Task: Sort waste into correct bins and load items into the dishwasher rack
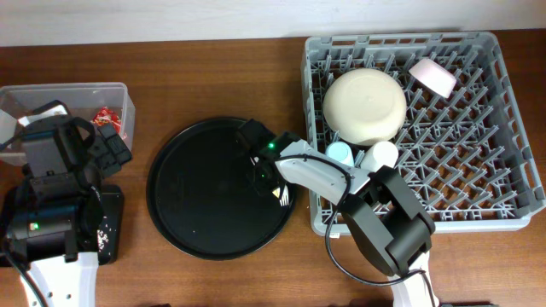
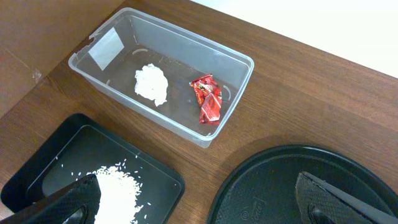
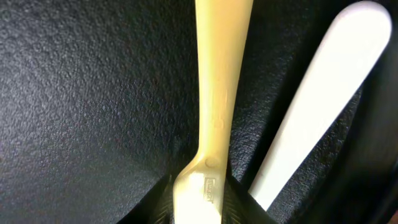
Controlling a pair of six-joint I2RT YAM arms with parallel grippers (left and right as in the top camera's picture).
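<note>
My right gripper (image 3: 200, 208) is part open around the neck of the pale yellow fork (image 3: 221, 81), low on the large round black tray (image 1: 205, 188); its tines show in the overhead view (image 1: 282, 199). The paler fork handle (image 3: 323, 106) lies just beside it. My left gripper (image 2: 199, 208) is open and empty high up by the clear box and the shallow black tray (image 2: 37, 168), which holds the rice (image 2: 121, 186). The clear box (image 2: 239, 81) holds the white napkin (image 2: 152, 84) and the red wrapper (image 2: 207, 99).
The grey dishwasher rack (image 1: 512, 170) at the right holds the cream bowl-plate (image 1: 365, 104), the pink bowl (image 1: 433, 77), the blue cup (image 1: 339, 153) and the white cup (image 1: 381, 154). My left arm covers much of the clear box and the black tray from above.
</note>
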